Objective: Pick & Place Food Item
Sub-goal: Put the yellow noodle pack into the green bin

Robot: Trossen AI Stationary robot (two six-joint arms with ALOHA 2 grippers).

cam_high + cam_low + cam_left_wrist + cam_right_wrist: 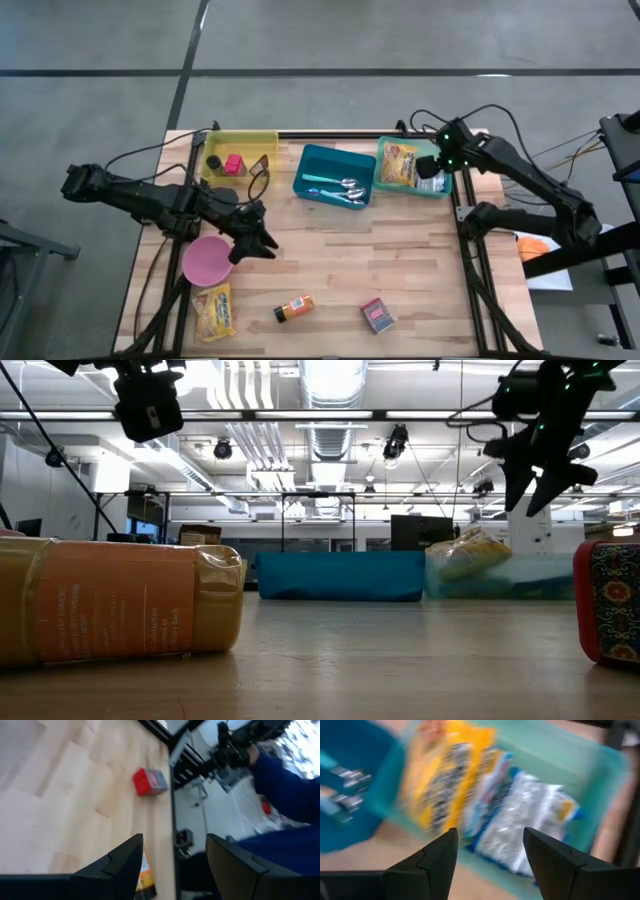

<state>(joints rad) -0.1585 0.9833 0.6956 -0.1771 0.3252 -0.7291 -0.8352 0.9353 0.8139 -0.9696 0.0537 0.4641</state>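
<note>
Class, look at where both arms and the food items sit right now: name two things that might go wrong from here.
1. The right gripper hangs open just over the light green bin; the snack packets lean piled inside, so the jaws might catch one when moving.
2. The left gripper waits open beside the pink bowl; a swing toward the yellow packet or orange bottle may knock the bowl.

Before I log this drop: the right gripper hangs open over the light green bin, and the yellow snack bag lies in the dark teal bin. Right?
Not quite. The right gripper is open over the light green bin, but the yellow snack bag lies in that same bin, as the high view shows.
</note>
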